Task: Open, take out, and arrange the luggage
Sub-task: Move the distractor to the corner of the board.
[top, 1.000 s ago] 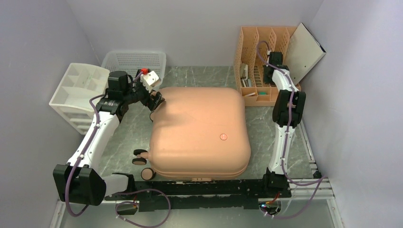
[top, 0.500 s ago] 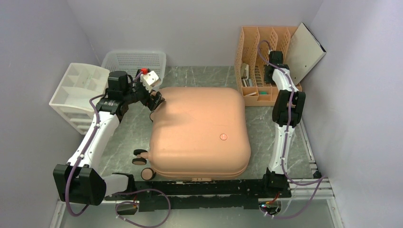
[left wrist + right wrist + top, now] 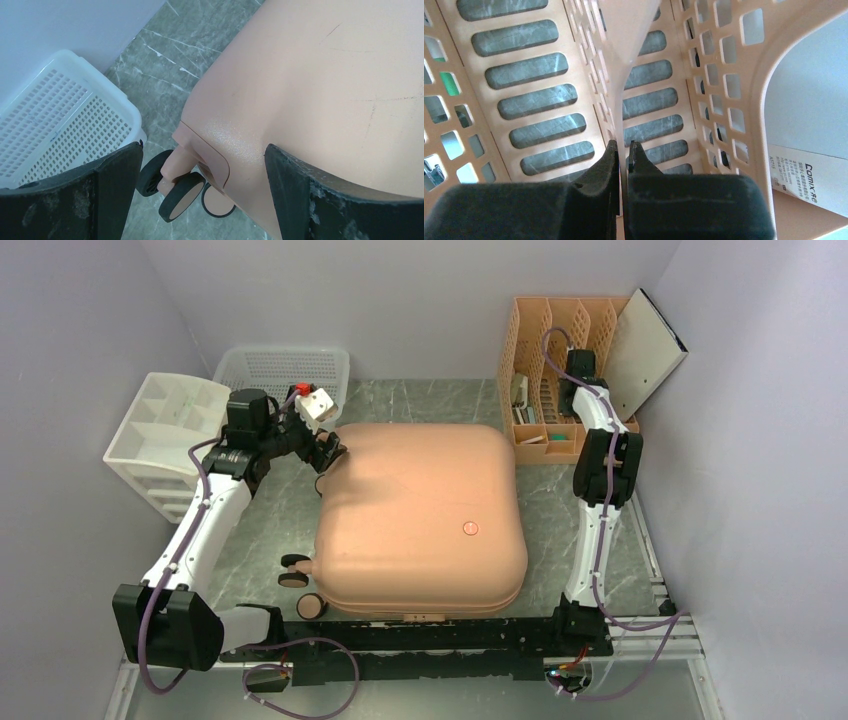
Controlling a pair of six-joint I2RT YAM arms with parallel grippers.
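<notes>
The salmon-pink luggage lies flat and closed in the middle of the table, its black wheels toward the left. My left gripper is open at the case's far-left corner. In the left wrist view its jaws straddle that rounded corner just above the corner wheels, and neither jaw presses on the shell. My right gripper is away from the case, over the orange file rack. Its fingers are shut on one thin upright divider of the rack.
A white mesh basket stands behind the left gripper, close to its left finger. A white drawer organiser is at the far left. A white binder leans against the rack's right side. Walls close in the table on three sides.
The file rack has shifted a little to the right, with my right gripper still shut on its divider. The left arm and the luggage have not moved.
</notes>
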